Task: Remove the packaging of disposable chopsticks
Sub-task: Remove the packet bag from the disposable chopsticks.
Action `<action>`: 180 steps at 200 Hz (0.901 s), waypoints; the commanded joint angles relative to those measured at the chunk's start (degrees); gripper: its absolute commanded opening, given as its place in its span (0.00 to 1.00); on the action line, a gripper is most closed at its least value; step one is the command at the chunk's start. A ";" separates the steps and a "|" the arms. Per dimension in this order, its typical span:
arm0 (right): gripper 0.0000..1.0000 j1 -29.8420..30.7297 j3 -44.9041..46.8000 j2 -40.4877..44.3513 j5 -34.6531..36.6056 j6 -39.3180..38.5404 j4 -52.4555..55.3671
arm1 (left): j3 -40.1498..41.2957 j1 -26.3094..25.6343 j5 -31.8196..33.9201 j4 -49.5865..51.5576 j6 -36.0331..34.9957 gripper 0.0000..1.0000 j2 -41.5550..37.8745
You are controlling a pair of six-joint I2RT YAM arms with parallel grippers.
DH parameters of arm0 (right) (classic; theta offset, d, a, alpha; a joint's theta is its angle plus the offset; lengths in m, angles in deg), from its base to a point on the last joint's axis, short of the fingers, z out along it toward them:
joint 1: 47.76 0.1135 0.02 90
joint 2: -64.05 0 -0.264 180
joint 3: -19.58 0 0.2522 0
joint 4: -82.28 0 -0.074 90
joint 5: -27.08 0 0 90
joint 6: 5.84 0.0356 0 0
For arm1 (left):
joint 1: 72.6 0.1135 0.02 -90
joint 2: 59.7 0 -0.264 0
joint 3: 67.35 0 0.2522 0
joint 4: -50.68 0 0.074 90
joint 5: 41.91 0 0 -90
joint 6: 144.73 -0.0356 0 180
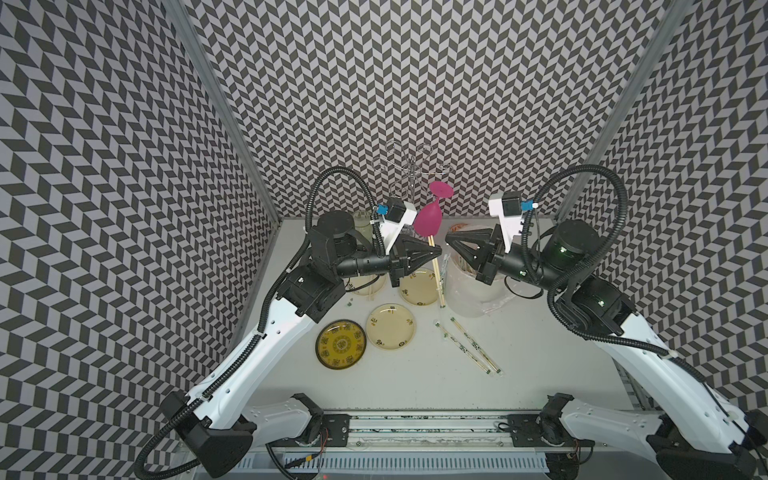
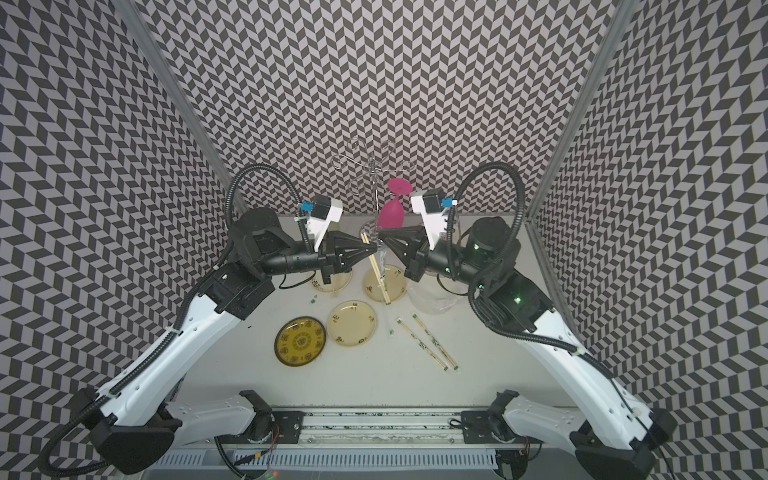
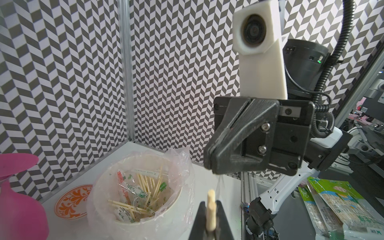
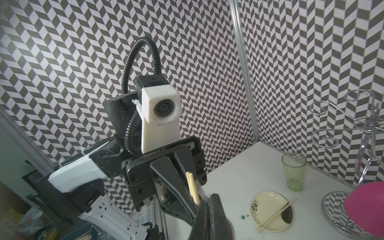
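Clamping one pair of disposable chopsticks [image 1: 437,274] in left gripper [image 1: 438,250], pinching its packaging [image 3: 219,182] between closed jaws of right gripper [image 1: 449,240].
Below the jaws: two wrapped pairs [image 1: 475,344], five plates [image 1: 390,328], open table [image 1: 415,382] in front.

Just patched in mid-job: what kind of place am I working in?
Probably a lab robot test cell: black-and-white chevron-patterned walls, aluminium frame posts, and round cream plates on a white tabletop.

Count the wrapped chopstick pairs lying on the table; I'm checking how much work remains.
2: one wrapped pair lies right of the cream plate, the second beside it. Arms may hide others.
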State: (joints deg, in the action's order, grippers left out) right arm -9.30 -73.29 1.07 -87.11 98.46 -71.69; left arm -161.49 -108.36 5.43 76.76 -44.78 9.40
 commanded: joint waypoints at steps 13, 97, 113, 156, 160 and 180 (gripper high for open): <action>0.00 0.22 0.92 1.72 4.69 -1.50 -0.64 | 2.60 2.71 5.05 -8.02 4.38 0.00 -5.09; 0.00 0.23 3.19 -0.27 1.90 -2.31 2.67 | 4.96 4.70 0.21 -24.14 14.96 0.00 -8.07; 0.00 0.22 4.02 0.63 3.48 -2.35 2.88 | 3.81 5.09 0.29 -22.76 13.84 0.00 -8.15; 0.00 0.23 4.57 0.88 11.43 -3.09 7.15 | 3.91 7.01 1.49 -21.83 12.92 0.00 -10.26; 0.00 0.18 4.65 0.78 12.03 -3.11 7.45 | 3.91 7.34 1.83 -21.74 12.90 0.00 -10.60; 0.00 0.13 5.75 0.86 15.16 -3.15 8.51 | 4.22 8.28 4.86 -20.71 12.24 0.00 -12.63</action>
State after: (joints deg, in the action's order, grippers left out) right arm -9.30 -68.90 0.85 -77.58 96.30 -64.30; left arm -156.12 -101.24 7.03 56.08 -31.55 0.04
